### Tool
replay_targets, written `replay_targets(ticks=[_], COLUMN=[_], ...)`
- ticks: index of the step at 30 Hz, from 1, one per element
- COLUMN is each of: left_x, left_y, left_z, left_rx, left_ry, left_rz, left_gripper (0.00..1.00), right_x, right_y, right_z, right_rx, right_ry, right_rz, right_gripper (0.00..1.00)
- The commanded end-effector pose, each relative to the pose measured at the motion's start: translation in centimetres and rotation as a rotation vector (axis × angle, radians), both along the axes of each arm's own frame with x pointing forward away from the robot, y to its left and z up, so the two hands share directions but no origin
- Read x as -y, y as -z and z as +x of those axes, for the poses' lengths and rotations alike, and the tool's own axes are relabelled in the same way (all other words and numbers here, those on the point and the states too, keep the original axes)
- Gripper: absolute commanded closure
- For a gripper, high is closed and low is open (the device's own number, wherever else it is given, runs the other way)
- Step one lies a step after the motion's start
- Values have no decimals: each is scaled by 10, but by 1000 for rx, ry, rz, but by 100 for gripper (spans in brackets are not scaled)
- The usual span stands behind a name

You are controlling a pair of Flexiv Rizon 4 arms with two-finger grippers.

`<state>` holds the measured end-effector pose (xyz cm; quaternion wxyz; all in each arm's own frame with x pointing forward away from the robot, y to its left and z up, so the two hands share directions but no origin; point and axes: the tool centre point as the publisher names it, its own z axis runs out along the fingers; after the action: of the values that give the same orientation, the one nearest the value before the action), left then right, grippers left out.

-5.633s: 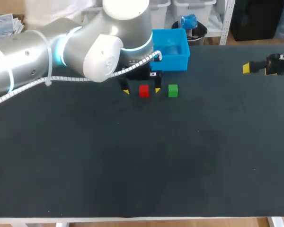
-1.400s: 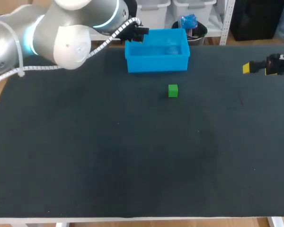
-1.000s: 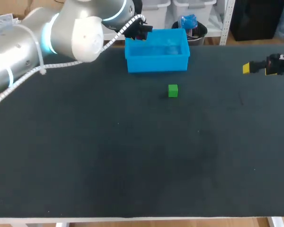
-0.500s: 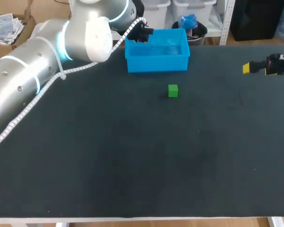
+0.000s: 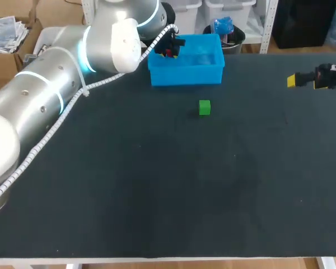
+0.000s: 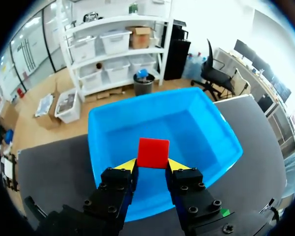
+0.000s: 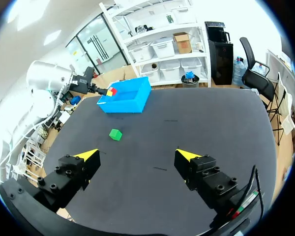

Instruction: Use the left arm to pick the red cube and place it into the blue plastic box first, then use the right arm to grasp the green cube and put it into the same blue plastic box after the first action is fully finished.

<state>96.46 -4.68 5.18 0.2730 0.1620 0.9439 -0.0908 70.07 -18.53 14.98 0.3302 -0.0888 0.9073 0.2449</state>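
My left gripper (image 6: 152, 165) is shut on the red cube (image 6: 153, 153), holding it above the left part of the blue plastic box (image 6: 206, 147). In the head view the red cube (image 5: 169, 52) shows at the left gripper (image 5: 170, 51) over the box (image 5: 186, 74). The green cube (image 5: 204, 107) sits on the dark table in front of the box. At the table's right edge my right gripper (image 7: 136, 156) stands open and empty, far from the green cube (image 7: 115, 134). From there the blue box (image 7: 132, 100) and the red cube (image 7: 113, 91) show in the distance.
The dark table mat (image 5: 168, 185) spreads wide in front of the green cube. My left arm (image 5: 56, 95) stretches from the left side across the table's back left corner to the box.
My left arm has swung to the right, carrying the red cube from beside the box's left end to above its inside. The right arm and the green cube have not moved.
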Motion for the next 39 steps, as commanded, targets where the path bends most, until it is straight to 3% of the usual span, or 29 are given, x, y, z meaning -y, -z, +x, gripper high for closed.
replay_targets(ticks=[1, 4, 6, 7, 8, 9, 15, 27, 39], left_x=[3, 3, 3, 3, 3, 3, 4, 6, -14], left_y=[0, 0, 0, 0, -1, -1, -6, -41, -87], left_z=[9, 8, 8, 8, 8, 8, 5, -7, -55], left_rx=[-23, -36, -35, -35, -37, -39, -36, 17, 83], left_ry=[2, -7, -7, -6, -5, -5, -3, 2, 14], left_rz=[7, 7, 8, 9, 10, 11, 3, 1, -11], left_gripper=[100, 100, 60, 55, 6, 0, 0, 0, 0], right_x=[0, 0, 0, 0, 0, 0, 0, 0, 0], right_y=[0, 0, 0, 0, 0, 0, 0, 0, 0], right_z=[0, 0, 0, 0, 0, 0, 0, 0, 0], right_rx=[0, 0, 0, 0, 0, 0, 0, 0, 0], right_ry=[-2, -2, -2, -2, -2, -2, -2, -2, -2], right_rz=[1, 1, 1, 1, 1, 1, 1, 1, 1], right_gripper=[0, 0, 0, 0, 0, 0, 0, 0, 0])
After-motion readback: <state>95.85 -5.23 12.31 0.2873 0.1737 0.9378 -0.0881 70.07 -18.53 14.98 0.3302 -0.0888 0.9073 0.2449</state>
